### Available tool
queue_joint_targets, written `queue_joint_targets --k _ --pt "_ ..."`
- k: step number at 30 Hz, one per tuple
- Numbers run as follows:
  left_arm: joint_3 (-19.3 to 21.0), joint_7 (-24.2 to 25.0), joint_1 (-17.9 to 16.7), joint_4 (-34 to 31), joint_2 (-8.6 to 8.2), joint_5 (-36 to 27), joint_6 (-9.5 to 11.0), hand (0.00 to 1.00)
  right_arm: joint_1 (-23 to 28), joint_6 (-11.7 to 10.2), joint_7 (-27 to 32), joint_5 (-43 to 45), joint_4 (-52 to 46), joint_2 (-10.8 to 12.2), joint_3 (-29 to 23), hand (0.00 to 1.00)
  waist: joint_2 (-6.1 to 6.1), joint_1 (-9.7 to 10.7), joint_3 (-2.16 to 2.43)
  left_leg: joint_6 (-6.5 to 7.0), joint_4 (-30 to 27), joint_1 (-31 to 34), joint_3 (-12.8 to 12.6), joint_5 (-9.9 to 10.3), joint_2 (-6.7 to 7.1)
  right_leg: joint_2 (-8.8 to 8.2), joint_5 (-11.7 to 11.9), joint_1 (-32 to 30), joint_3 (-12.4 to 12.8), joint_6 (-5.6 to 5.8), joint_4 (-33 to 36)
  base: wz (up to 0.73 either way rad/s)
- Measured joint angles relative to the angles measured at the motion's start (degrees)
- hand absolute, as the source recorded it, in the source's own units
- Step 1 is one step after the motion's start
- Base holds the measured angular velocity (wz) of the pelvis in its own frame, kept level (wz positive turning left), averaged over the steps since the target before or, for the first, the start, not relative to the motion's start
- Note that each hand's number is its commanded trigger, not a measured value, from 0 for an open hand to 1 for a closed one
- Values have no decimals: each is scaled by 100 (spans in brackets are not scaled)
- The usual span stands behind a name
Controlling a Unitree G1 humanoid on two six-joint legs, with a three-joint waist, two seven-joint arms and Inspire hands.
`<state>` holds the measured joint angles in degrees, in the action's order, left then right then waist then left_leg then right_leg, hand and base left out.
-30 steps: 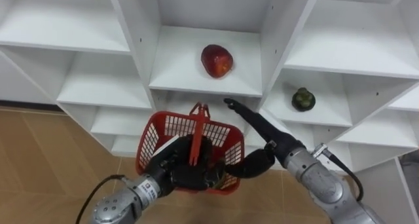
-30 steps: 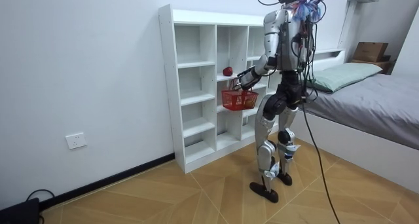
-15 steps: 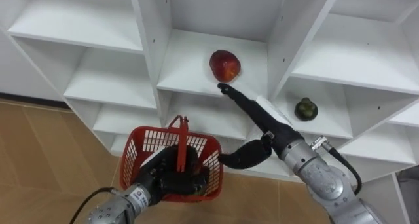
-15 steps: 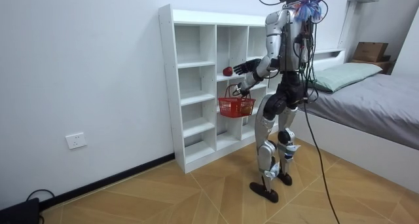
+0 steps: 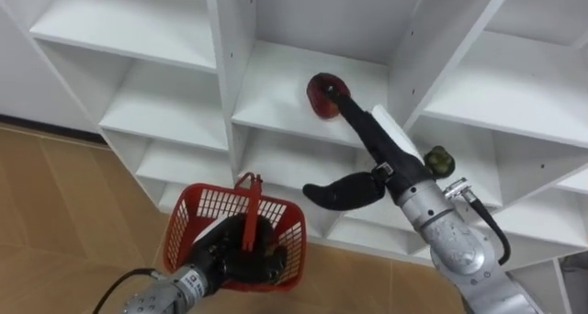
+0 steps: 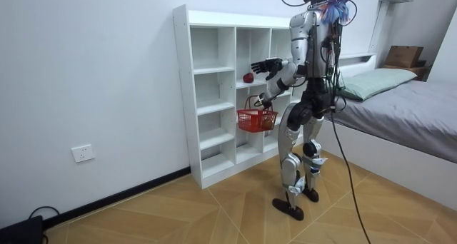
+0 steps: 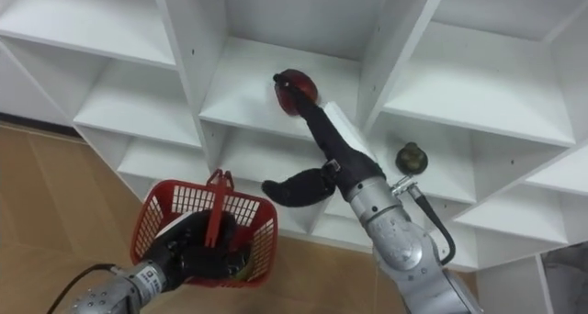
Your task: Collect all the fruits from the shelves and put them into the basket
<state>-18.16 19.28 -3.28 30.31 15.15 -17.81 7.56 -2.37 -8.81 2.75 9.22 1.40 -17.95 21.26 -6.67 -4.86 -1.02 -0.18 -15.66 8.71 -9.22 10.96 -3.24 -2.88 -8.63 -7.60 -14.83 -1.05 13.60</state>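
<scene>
A red apple lies on a middle shelf of the white closet. My right hand is open and reaches into that compartment. Its straight fingers cross in front of the apple in my view and its thumb is spread out below. Partly behind my right wrist, a dark green fruit sits on the shelf one compartment to the right. My left hand is shut on the handle of a red plastic basket, which hangs low in front of the closet. In the room view the basket hangs below the apple.
I stand upright facing the white closet, whose other compartments hold nothing. Wooden floor lies below to the left. A bed stands behind me at the room view's right.
My right hand has risen from beside the basket into the middle compartment and is now above and in front of the apple. The basket has sunk lower and left. The eye view has shifted.
</scene>
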Motion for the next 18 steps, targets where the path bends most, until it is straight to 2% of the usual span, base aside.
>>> queue_joint_targets --k 5,7,12,16,18 --pt "11 0 -28 2 -5 -10 0 100 -179 -37 274 -28 2 0 -13 0 -22 -1 -2 0 0 -11 3 0 0 4 0 7 46 0 1 0" --pt "16 0 -27 2 -13 -13 0 100 -310 -182 486 -55 13 0 -19 0 -22 11 -3 0 1 -46 22 0 1 7 0 54 47 0 -3 4" --pt "13 -65 -53 2 -37 -11 1 100 -453 -389 926 -388 34 0 -22 0 -24 -4 -5 -1 16 -96 66 0 7 12 -3 122 43 4 -10 5" --pt "54 -104 -68 1 -38 -3 0 100 -456 -409 1231 -484 84 -56 -79 0 -35 -6 -8 -1 32 -58 156 0 17 21 -3 172 -35 7 -95 11" --pt "121 -113 -69 2 -36 -3 -10 100 -645 -437 1347 -581 360 -53 -104 0 -39 -16 -9 -6 31 -28 160 -3 12 39 -3 156 -53 6 -99 6"
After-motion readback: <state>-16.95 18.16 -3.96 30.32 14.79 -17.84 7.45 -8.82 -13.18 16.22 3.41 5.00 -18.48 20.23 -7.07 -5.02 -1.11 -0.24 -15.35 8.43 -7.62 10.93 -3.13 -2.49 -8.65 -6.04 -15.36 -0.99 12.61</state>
